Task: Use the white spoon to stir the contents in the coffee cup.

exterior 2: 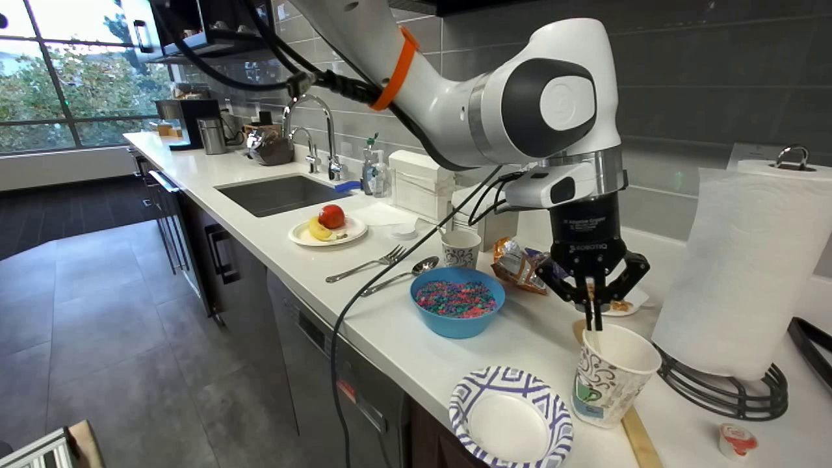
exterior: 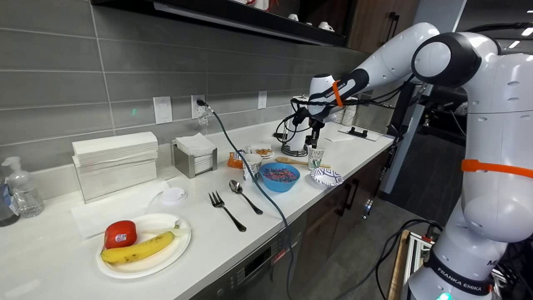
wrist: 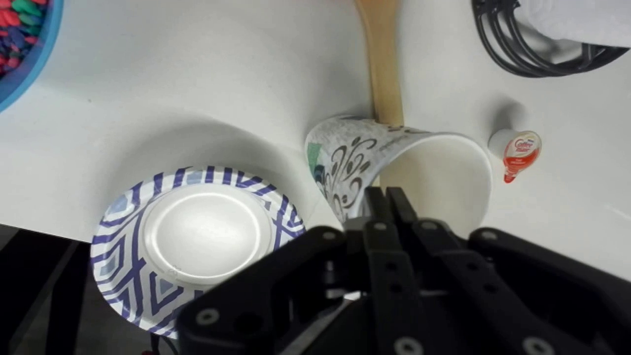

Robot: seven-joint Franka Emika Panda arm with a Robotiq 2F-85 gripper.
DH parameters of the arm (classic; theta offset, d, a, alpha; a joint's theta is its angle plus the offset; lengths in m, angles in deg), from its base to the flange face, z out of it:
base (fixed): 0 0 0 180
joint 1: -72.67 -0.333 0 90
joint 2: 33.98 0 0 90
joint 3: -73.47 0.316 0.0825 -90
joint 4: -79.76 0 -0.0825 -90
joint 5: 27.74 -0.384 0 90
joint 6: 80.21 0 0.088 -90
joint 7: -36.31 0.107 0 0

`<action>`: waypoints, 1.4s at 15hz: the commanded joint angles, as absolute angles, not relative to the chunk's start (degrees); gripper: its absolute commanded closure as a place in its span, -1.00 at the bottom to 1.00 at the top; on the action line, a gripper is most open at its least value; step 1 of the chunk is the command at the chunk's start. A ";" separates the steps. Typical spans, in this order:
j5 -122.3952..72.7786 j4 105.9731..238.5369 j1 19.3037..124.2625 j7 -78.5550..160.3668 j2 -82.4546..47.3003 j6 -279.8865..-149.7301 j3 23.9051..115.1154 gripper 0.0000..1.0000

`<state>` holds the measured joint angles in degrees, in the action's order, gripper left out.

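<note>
A patterned white paper cup [exterior 2: 611,383] stands on the counter and also shows in the wrist view [wrist: 345,162] and in an exterior view [exterior: 315,158]. My gripper [exterior 2: 593,322] points down at the cup's rim, its fingers nearly together; in the wrist view the fingertips [wrist: 386,195] overlap the cup's mouth. A thin pale handle, which looks like the white spoon [exterior 2: 590,288], shows between the fingers and seems to run down into the cup. Its lower end is hidden in the cup. The cup's contents cannot be made out.
A wooden spoon [wrist: 387,74] lies by the cup. A patterned paper bowl [wrist: 207,231] sits close beside it. A blue bowl [exterior 2: 458,318] of coloured bits, a second paper cup [exterior 2: 461,248], a paper towel holder [exterior 2: 734,390] and a creamer pod [wrist: 520,150] stand around. A cable [exterior: 266,196] crosses the counter.
</note>
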<state>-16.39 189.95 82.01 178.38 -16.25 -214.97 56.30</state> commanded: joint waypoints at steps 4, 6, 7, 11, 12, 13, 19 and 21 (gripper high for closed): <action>-18.27 191.09 82.07 173.67 -17.70 -209.55 56.57 0.98; -17.99 190.48 82.05 173.91 -17.61 -207.15 56.41 0.98; -17.57 190.29 82.00 174.51 -17.62 -206.61 56.23 0.98; -15.68 190.06 81.73 178.33 -17.65 -208.88 55.14 0.98; -15.29 190.22 81.71 178.94 -17.66 -210.03 54.97 0.98; -14.89 190.28 81.62 179.85 -17.55 -210.87 54.79 0.98; -13.08 191.47 81.51 182.19 -16.71 -218.54 54.74 0.98; -14.29 192.06 81.70 180.63 -16.68 -219.70 55.22 0.98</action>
